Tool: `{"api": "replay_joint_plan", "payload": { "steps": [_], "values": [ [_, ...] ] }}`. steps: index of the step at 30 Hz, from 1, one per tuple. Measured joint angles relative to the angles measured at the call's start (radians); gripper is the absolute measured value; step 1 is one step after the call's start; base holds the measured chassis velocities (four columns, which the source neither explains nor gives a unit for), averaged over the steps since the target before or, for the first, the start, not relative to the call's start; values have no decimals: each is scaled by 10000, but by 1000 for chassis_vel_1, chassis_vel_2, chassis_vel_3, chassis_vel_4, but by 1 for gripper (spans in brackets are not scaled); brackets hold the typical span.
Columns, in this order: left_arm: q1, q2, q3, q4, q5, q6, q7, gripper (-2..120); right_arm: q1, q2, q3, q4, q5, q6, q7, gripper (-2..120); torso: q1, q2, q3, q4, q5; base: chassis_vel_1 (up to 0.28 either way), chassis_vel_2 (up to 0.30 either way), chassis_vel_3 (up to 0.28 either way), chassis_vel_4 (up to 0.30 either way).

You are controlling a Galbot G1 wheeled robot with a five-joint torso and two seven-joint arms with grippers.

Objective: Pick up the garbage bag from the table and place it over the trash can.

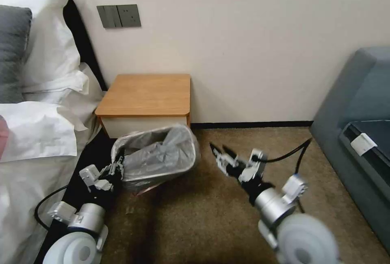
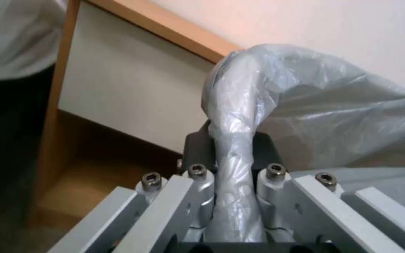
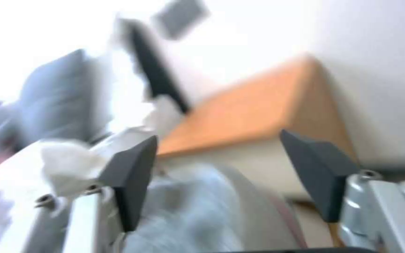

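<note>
The grey crinkled garbage bag [image 1: 162,150] is draped over the trash can [image 1: 162,174], which is held tilted in the air in front of the table [image 1: 146,93]. My left gripper [image 1: 116,169] is at the can's left rim, shut on a bag-wrapped stretch of that rim. In the left wrist view the garbage bag [image 2: 329,105] runs as a covered ridge straight between the left gripper [image 2: 233,149] jaws. My right gripper [image 1: 219,155] hovers open just right of the can, touching nothing. Through the right gripper [image 3: 221,175] I see the table [image 3: 258,109] and the garbage bag [image 3: 198,211] blurred.
A bed with white pillows [image 1: 44,73] and a dark headboard flanks the table on the left. A grey-blue sofa [image 1: 357,113] stands at the right. Brown carpet [image 1: 195,223] lies open between the arms. A switch plate [image 1: 118,16] is on the wall.
</note>
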Motion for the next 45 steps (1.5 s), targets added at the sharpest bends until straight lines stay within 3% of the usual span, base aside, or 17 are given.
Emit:
{"api": "replay_joint_plan", "payload": {
  "steps": [1,3,4,5,7,9,10,13,14,18,21,30,45],
  "values": [
    [0,0,0,0,0,0,0,7,0,0,0,0,0,0,0,73,0,0,0,0,0,0,0,0,0],
    [2,32,207,-56,690,-70,-166,7,1118,-1211,-459,-65,-759,-291,-982,67,0,0,0,-1,0,0,0,0,0],
    [-7,38,377,-60,1100,-133,-232,7,2042,-1856,-1157,-233,-1346,-596,-1602,60,0,1,0,0,-4,0,0,0,0],
    [-7,38,377,-60,1100,-133,-232,7,2042,-1856,-1157,-233,-1346,-596,-1602,60,0,1,0,0,-4,0,0,0,0],
    [-30,6,647,-60,1594,-168,-412,7,3543,-2307,-2725,-562,-2178,-764,-2139,50,0,0,1,1,-3,0,0,0,0],
    [-39,-81,859,-60,1964,-179,-523,7,5206,-2271,-4311,-959,-2960,-1044,-2333,41,0,1,1,0,-2,0,0,0,0],
    [-39,-81,859,-60,1964,-179,-523,7,5206,-2271,-4311,-959,-2960,-1044,-2333,41,0,1,1,0,-2,0,0,0,0],
    [0,-187,1035,-116,2433,-182,-554,7,6869,-1761,-6110,-1546,-4162,-1706,-2370,28,0,0,2,4,-2,0,0,0,0],
    [0,-187,1035,-116,2433,-182,-554,7,6869,-1761,-6110,-1546,-4162,-1706,-2370,28,0,0,2,4,-2,0,0,0,0],
    [62,-252,1063,-243,2558,-180,-671,7,8110,-930,-7823,-2416,-5044,-2887,-2201,8,1,-1,2,-1,-3,0,0,0,0],
    [76,-288,1042,-298,2558,-115,-740,7,8586,-467,-8299,-2813,-4963,-3559,-1835,0,0,0,1,-1,-5,0,0,0,0],
    [218,-413,1002,-514,2442,-56,-803,7,9710,814,-9218,-3834,-3451,-4588,-114,0,0,0,1,0,-5,0,0,0,0],
    [250,-346,807,-754,2568,-419,-366,7,10476,1764,-9986,-4907,-742,-4854,2071,0,1,0,1,-1,-3,0,0,0,0]
  ]
}}
